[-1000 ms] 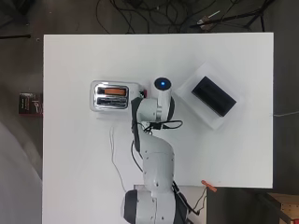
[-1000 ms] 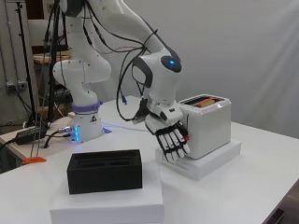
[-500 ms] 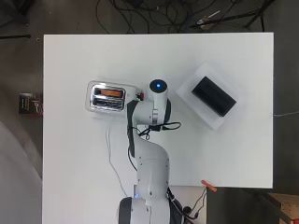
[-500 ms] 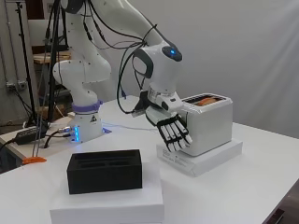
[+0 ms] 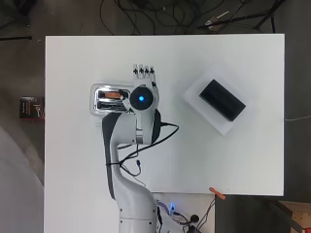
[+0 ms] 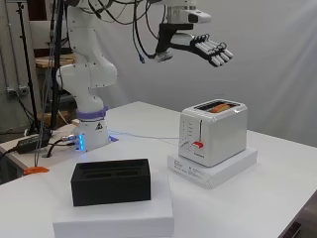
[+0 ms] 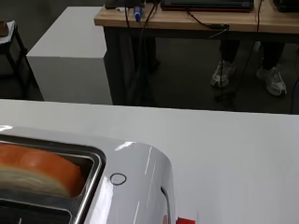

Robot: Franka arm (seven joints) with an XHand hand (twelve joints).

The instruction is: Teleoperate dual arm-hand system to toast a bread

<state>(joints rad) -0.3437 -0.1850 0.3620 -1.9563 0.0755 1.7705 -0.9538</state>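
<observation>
High above the toaster [image 6: 214,131], the hand [image 6: 200,45] has lifted away from its lever side, fingers [image 6: 218,53] straight and slightly spread, holding nothing, while the bread [image 6: 220,106] sits in the slot, so toasting looks started.

Toaster [image 5: 104,98] half hidden under arm overhead; bread [image 7: 32,170] cut off.

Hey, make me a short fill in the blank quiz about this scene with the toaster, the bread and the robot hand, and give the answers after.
1. The bread sits in a slot of the ____.
2. The hand hangs high above the toaster with its fingers ____.
3. The toaster stands on a flat white ____.
4. The lever on the toaster's front is coloured ____.

Answers: toaster; straight; box; red
</observation>
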